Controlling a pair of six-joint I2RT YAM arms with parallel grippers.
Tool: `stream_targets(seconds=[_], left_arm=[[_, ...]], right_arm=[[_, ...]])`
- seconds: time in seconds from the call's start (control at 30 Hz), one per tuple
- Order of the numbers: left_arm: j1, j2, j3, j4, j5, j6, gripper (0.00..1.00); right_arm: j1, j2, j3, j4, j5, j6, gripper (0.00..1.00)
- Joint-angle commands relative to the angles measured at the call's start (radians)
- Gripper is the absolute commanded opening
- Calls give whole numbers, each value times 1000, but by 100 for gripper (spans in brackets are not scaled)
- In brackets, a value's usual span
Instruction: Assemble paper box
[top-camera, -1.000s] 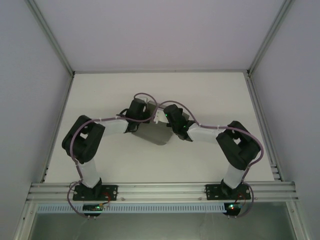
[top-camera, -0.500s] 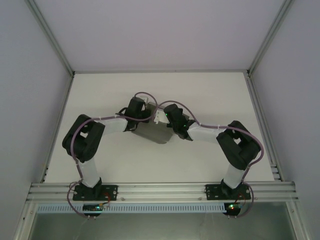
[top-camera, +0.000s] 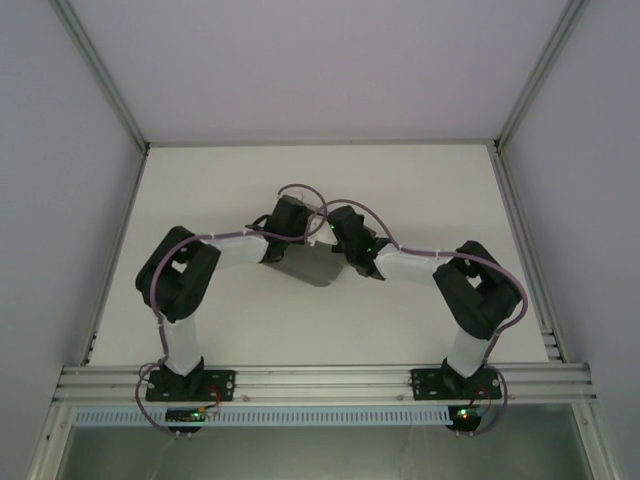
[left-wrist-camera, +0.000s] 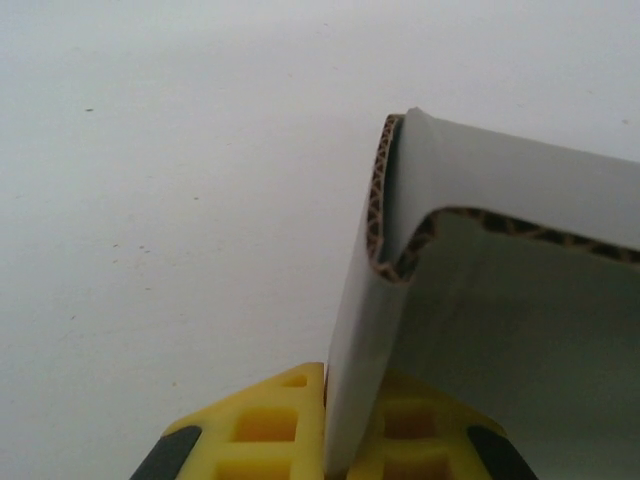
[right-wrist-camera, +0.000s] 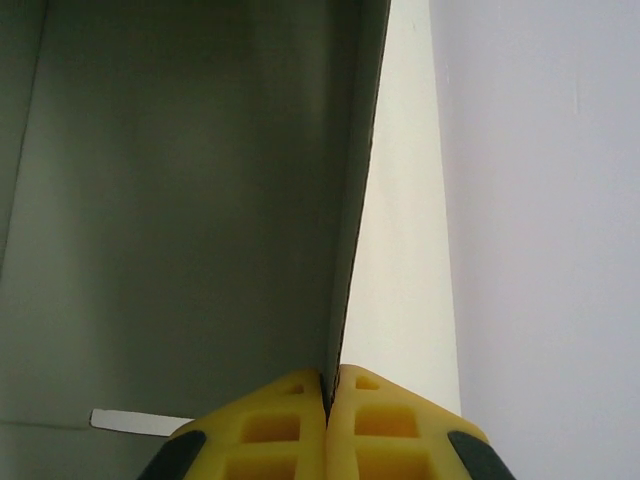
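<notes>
The paper box sits in the middle of the white desk, a grey cardboard shape between the two wrists that lean in over it from either side. The left gripper has its yellow jaws clamped on an upright wall of the box (the corrugated edge curls into a fold just above them). The right gripper has its jaws pinched on another thin wall seen edge-on, with the box's grey inside to the left of it.
</notes>
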Motion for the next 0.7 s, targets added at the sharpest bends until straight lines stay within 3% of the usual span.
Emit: stream_targets(seconds=[0.0,0.03,0.13,0.27,0.33,0.47,0.67], left_arm=[[70,55,13,-141,-410,-150,0],[68,49,4,-125,-388,-139,0],[71,-11,-73,24,-171,-70,0],[80,-113,-193,245,161,13,42],[82,-146,-218,288,255,9,50],[83,-191,-235,299,274,1,50],[82,-166,-220,287,242,26,35]], right_arm=[[6,-24,-33,-133,38,19,0],[6,-25,-33,-139,38,25,0],[5,-25,-38,-132,30,35,0],[0,-21,-35,-106,26,42,0],[1,-19,-33,-94,29,42,0],[8,-18,-37,-76,65,41,0],[21,-25,-36,-56,76,43,0]])
